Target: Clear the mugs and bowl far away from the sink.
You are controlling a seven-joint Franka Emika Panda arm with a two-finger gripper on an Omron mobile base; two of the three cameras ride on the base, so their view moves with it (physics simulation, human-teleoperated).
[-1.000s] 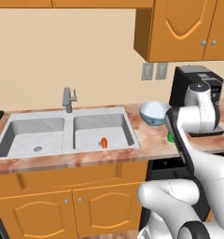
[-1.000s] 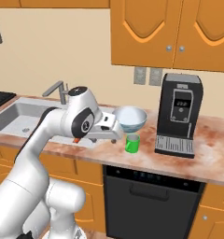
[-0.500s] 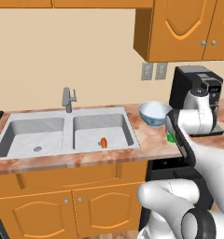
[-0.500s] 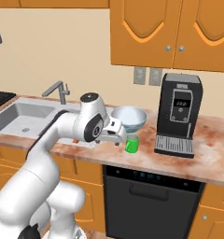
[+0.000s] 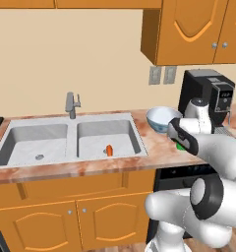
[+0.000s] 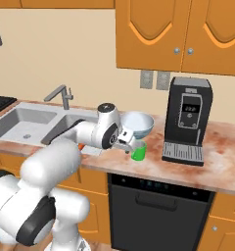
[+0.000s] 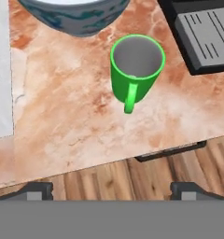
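You have the gripper point(image 7: 111, 189) spread wide, holding nothing, over the green mug point(image 7: 135, 70); no writing is readable on it.

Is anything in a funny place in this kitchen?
Yes: a small orange-and-dark thing lies inside the sink's right basin. The green mug and bowl stand upright on the counter, nothing spilled.

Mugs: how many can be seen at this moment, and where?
1. The green mug stands upright on the counter between the bowl and the coffee machine. The small orange thing, not a mug, lies in the sink's right basin.
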